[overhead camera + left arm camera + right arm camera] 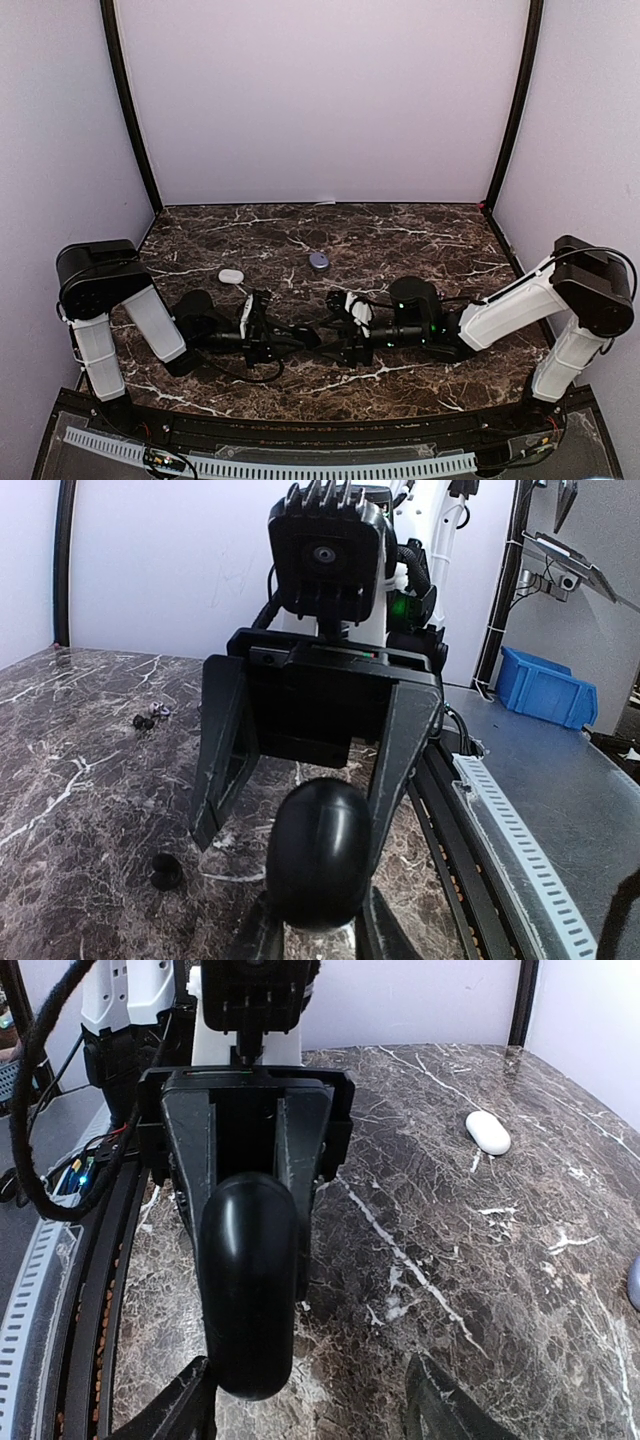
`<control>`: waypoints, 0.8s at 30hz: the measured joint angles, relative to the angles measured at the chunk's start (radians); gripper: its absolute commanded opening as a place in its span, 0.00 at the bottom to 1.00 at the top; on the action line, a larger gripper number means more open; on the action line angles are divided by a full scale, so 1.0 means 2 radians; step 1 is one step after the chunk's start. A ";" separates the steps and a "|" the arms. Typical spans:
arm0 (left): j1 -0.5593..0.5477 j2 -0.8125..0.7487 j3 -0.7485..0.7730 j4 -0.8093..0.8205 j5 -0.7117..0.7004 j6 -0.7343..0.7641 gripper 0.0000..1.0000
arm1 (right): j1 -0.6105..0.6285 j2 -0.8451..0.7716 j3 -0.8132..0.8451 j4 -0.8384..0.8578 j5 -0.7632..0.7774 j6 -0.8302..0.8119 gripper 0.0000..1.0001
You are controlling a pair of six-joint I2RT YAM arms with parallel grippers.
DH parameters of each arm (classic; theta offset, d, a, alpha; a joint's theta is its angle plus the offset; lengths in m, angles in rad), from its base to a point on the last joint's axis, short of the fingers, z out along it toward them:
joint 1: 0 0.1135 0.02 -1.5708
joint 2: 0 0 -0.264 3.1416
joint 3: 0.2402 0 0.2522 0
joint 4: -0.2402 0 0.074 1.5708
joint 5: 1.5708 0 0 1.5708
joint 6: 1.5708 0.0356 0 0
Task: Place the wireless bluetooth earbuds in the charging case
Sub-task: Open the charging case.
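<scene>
My left gripper is shut on a glossy black pebble-shaped charging case, holding it by its near end well above the table. The case looks closed. My right gripper faces it from the other side and is open, its fingers standing on either side of the case, which lies close to one finger. Both grippers meet at the front middle of the table. One black earbud lies on the marble left of the case. Two more tiny earbuds lie farther back.
A white case and a purple-grey case lie closed on the dark marble table behind the grippers. The white case also shows in the right wrist view. A slotted white cable rail runs along the table's front edge.
</scene>
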State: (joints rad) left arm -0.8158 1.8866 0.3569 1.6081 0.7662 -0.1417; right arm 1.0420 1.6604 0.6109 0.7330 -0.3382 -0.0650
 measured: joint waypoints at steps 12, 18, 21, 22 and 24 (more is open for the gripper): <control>0.000 0.000 0.001 0.000 -0.011 0.002 0.19 | -0.014 -0.017 -0.023 0.019 0.006 0.014 0.61; 0.002 0.000 0.001 -0.001 -0.014 0.003 0.19 | -0.015 -0.017 -0.024 0.019 0.019 0.022 0.60; 0.005 0.000 0.001 -0.001 -0.013 0.003 0.19 | -0.016 -0.023 -0.027 0.018 0.031 0.024 0.60; 0.005 0.000 0.001 -0.001 -0.011 0.003 0.19 | -0.018 -0.028 -0.030 0.018 0.038 0.024 0.60; 0.001 0.000 0.001 0.001 -0.003 0.003 0.19 | -0.024 -0.037 -0.032 0.019 0.054 0.025 0.60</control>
State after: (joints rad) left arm -0.8135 1.8866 0.3588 1.6093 0.7605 -0.1356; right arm 0.9947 1.5856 0.5465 0.7715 -0.2302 -0.0158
